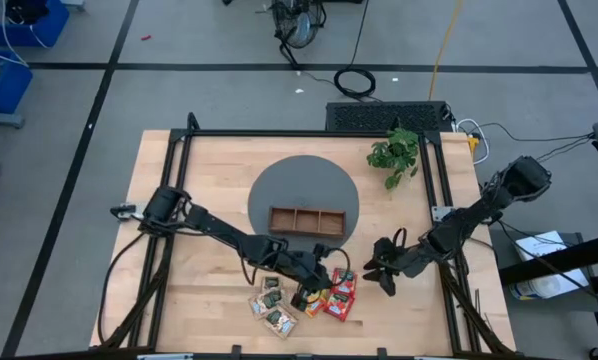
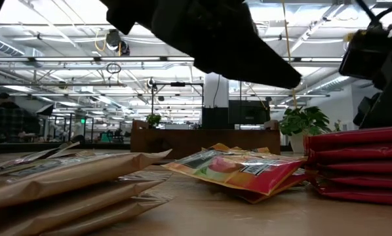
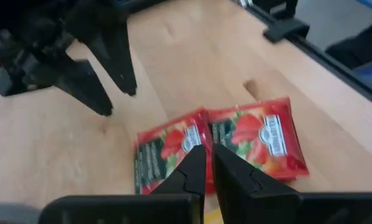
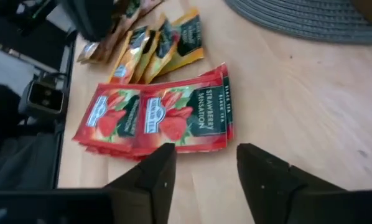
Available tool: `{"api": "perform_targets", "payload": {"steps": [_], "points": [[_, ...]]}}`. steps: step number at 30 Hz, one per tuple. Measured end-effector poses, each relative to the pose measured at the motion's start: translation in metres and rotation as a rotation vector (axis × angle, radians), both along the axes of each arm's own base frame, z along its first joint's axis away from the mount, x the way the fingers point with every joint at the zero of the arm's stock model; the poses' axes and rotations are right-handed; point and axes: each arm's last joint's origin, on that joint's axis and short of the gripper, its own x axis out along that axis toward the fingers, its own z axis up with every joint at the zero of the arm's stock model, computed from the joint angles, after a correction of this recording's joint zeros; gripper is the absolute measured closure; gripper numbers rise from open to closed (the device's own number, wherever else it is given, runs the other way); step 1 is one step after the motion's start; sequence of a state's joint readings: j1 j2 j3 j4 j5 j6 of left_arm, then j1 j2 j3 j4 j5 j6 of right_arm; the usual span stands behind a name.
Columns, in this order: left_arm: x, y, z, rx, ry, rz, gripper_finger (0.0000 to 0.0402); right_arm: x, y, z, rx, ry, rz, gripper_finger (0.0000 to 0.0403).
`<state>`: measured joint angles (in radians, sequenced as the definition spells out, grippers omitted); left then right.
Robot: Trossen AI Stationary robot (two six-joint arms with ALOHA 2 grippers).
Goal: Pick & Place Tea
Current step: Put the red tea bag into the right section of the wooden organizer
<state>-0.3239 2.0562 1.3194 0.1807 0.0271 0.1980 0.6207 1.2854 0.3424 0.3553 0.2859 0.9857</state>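
The tea sachets lie flat in a loose cluster near the table's front edge. There are green-brown ones [image 1: 271, 305], orange-yellow ones [image 1: 316, 300] and a stack of red ones [image 1: 341, 295], the red ones also in the left wrist view [image 3: 254, 137] and the right wrist view [image 4: 155, 118]. My left gripper [image 3: 209, 162] hovers shut just above the cluster, over the orange and red sachets [image 1: 307, 295], clear of them in the low view. My right gripper [image 4: 201, 168] stands open to the right of the red stack [image 1: 381, 272], pointing at it, with nothing between its fingers.
A brown three-compartment wooden tray [image 1: 306, 220] sits on a round grey mat [image 1: 279, 185] at the table's middle. A green plant [image 1: 396, 155] stands at the far right. Bare wood lies between the mat and the sachets. Black frame rails run along the table's sides.
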Motion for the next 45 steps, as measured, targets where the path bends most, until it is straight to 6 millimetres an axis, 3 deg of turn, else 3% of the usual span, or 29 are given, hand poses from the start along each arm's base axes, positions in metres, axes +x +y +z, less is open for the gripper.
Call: {"api": "perform_targets", "payload": {"steps": [7, 15, 22, 37, 45], "points": [[-0.003, -0.007, -0.001, -0.060, 0.032, -0.045, 0.0367, 0.005, 0.004, -0.013, 0.044, 0.038, -0.043, 0.0219], [0.002, -0.005, -0.018, -0.076, 0.062, -0.032, 0.0367, 0.009, 0.008, -0.023, 0.127, 0.059, -0.073, 0.0218], [0.011, 0.006, -0.040, -0.131, 0.081, -0.022, 0.0366, 0.013, 0.007, -0.025, 0.140, 0.048, -0.095, 0.0219], [0.016, 0.017, -0.046, -0.178, 0.092, -0.015, 0.0366, 0.012, 0.006, -0.028, 0.193, 0.100, -0.128, 0.0227], [0.019, 0.020, -0.063, -0.215, 0.124, -0.023, 0.0367, 0.009, 0.010, -0.029, 0.254, 0.141, -0.139, 0.0227]]}}
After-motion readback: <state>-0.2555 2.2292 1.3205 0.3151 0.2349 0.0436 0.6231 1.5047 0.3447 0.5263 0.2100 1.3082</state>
